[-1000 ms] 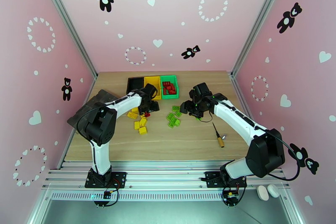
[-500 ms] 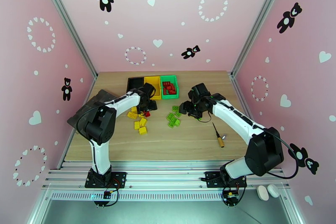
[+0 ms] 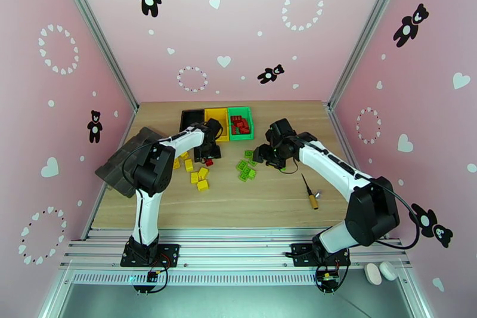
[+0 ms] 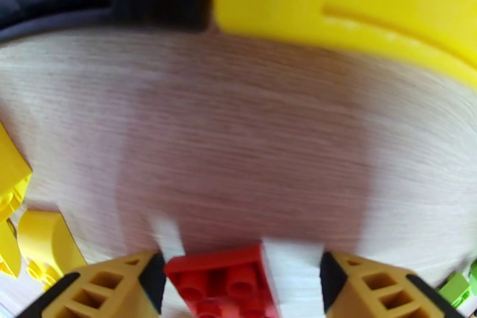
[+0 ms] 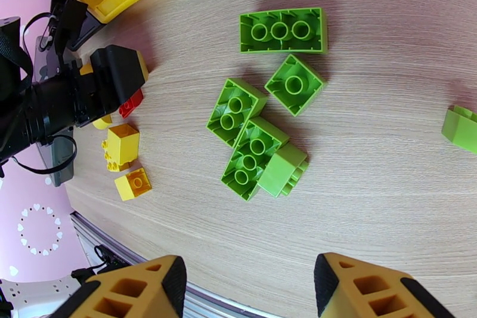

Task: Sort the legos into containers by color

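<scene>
My left gripper (image 3: 207,156) is down at the table just in front of the yellow bin (image 3: 217,120). Its jaws straddle a red lego (image 4: 220,280), and a gap still shows on the brick's right side. The black bin (image 3: 192,119) sits left of the yellow one, and the green bin (image 3: 241,123) on the right has several red bricks in it. Yellow legos (image 3: 197,173) lie near the left arm. My right gripper (image 5: 250,271) hangs open above a cluster of green legos (image 5: 256,134), with nothing between its fingers.
A wooden-handled screwdriver (image 3: 309,191) lies at the right front, near the right arm. The dark grey segmented tray (image 3: 128,158) overhangs the table's left edge. One green lego (image 5: 460,128) lies apart from the cluster. Pink walls close in three sides.
The left gripper's jaws have narrowed around the red lego, and the left arm's elbow has swung inward. The right gripper has drifted slightly left over the green legos.
</scene>
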